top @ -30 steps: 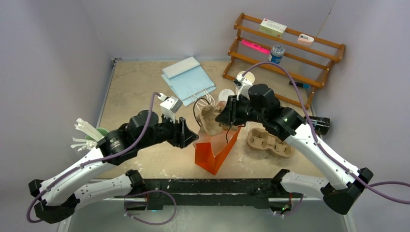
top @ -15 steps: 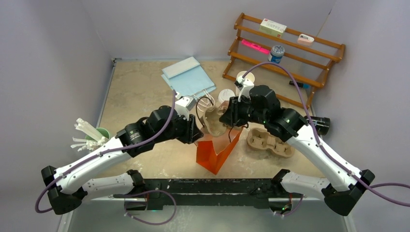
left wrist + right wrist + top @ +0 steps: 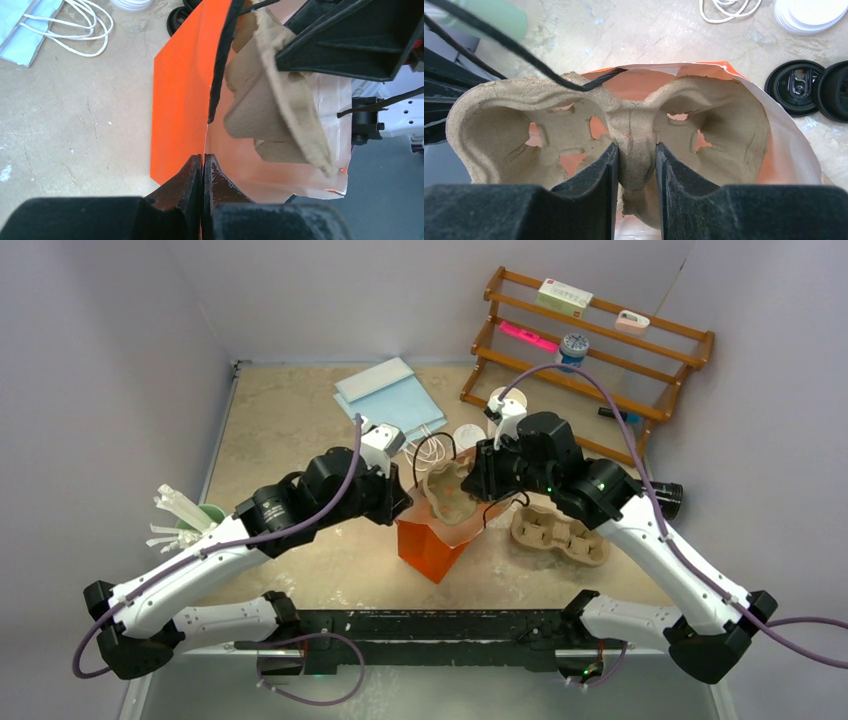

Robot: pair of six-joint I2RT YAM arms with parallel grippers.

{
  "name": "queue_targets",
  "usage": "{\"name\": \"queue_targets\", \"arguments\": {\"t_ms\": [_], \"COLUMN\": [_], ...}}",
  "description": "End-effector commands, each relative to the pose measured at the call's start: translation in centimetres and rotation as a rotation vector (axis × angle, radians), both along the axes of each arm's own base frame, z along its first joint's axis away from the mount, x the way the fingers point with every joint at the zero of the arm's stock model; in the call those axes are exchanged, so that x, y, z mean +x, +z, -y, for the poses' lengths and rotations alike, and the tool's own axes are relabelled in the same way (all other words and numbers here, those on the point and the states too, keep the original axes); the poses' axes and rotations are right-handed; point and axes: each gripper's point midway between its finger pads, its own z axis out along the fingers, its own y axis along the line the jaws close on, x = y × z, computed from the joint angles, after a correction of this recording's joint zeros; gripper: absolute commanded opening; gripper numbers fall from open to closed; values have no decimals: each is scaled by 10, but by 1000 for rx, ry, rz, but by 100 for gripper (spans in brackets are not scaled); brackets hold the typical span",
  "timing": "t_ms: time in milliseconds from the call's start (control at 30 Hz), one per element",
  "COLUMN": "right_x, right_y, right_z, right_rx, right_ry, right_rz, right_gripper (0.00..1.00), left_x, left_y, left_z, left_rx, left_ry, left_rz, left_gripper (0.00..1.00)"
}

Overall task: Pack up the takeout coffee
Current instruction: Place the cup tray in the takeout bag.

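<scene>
An orange paper bag (image 3: 432, 546) stands open between my two arms. My left gripper (image 3: 203, 161) is shut on the near edge of the bag's rim (image 3: 181, 95). A brown pulp carrier (image 3: 574, 125) hangs in the bag's mouth, its two cup wells empty. My right gripper (image 3: 636, 161) is shut on the carrier's middle ridge. Two round black lids (image 3: 795, 87) lie on the table just past the bag. A black cup (image 3: 664, 498) lies on its side at the far right, behind my right arm.
A second pulp carrier (image 3: 557, 533) lies right of the bag. Light blue bags (image 3: 390, 400) with white cord handles lie at the back. White lids (image 3: 809, 12) sit near the black ones. A wooden rack (image 3: 590, 340) stands back right, a green cup of stirrers (image 3: 185, 520) at left.
My left gripper moved right to the bag's rim and shut on it. The bag now stands wider open, and the carrier has stayed at about the same height.
</scene>
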Motion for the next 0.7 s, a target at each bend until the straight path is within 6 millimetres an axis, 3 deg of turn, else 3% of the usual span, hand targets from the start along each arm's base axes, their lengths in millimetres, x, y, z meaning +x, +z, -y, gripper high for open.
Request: {"name": "queue_targets", "arguments": {"t_ms": [0, 167, 333, 667], "right_x": [4, 8, 8, 22], "right_y": [-5, -11, -21, -30], "right_z": [6, 6, 2, -4], "right_rx": [-80, -132, -185, -304], "right_ry": [2, -6, -4, -60], "right_rz": [22, 33, 46, 104], "right_gripper": [33, 34, 34, 35], "left_x": [3, 8, 26, 33], "left_y": [15, 15, 8, 2], "left_z": [5, 6, -5, 15], "left_rx": [5, -27, -68, -78], "left_ry": [-39, -76, -89, -191], "left_rz": [44, 12, -24, -56], "left_gripper": [0, 0, 0, 0]}}
